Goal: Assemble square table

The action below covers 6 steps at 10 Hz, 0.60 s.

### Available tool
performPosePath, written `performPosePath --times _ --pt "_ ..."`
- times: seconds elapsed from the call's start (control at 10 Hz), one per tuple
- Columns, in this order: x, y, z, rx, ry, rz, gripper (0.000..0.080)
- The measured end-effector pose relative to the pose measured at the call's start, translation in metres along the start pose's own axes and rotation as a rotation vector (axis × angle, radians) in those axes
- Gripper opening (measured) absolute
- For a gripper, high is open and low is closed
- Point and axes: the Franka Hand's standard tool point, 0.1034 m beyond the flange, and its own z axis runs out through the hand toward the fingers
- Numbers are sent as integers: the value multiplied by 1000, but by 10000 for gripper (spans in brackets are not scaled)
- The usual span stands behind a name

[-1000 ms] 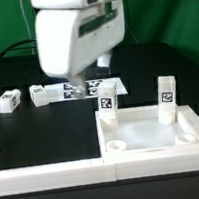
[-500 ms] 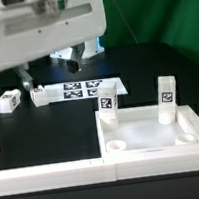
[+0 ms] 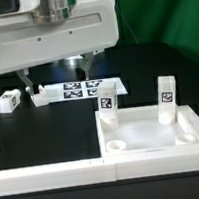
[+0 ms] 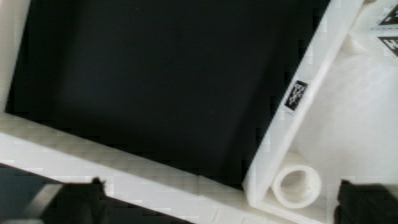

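The white square tabletop (image 3: pixel 152 131) lies at the exterior view's right, with round sockets showing in its near corners. Two white tagged legs stand upright at its far corners (image 3: pixel 108 99) (image 3: pixel 166 91). Two more legs lie on the black table at the exterior view's left (image 3: pixel 9 100) (image 3: pixel 38 93), the second partly behind a finger. My gripper (image 3: pixel 54 77) hangs above the table left of the tabletop, open and empty. In the wrist view a tabletop corner socket (image 4: pixel 297 186) and the tagged rim (image 4: pixel 297 95) show at the right.
The marker board (image 3: pixel 81 89) lies flat behind the tabletop, beyond my gripper. A long white border rail (image 3: pixel 46 175) runs along the front edge and also shows in the wrist view (image 4: pixel 160 165). A green backdrop stands behind the table.
My gripper has turned from its narrow side to its broad side and moved across at the same height. Its fingers now stand wide apart. The legs and tabletop have not moved.
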Motion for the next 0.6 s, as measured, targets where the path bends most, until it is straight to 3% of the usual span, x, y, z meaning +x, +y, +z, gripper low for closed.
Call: performPosePath --times 0.1,0.3,0.4,0.5,0.6 --pt "-1 0 1 1 -2 0 649" --pt "-34 -11 17 3 -12 -34 649" --pt "-60 -16 30 -5 2 -49 649" --pt "-84 -22 47 4 -13 -36 649" --pt "-87 -25 52 4 -14 -31 649"
